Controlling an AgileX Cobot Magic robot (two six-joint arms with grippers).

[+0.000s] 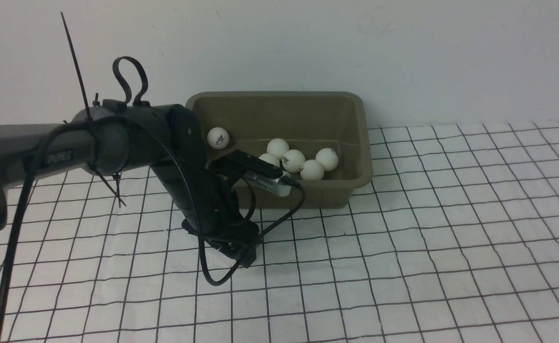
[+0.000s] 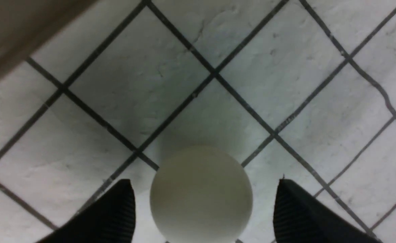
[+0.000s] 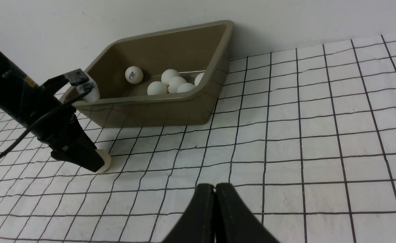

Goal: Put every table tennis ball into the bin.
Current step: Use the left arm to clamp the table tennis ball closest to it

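One white table tennis ball rests on the checked cloth between the two fingers of my left gripper. The jaws are open, with a gap on each side of the ball. From the right wrist view that ball peeks out beside the left gripper, just in front of the bin. In the front view the left gripper points down at the cloth and hides this ball. The olive-brown bin stands against the wall with several balls inside. My right gripper is shut and empty, above the cloth.
The left arm and its cable reach across the bin's near left corner. A white wall rises right behind the bin. The checked cloth runs to the right of the bin.
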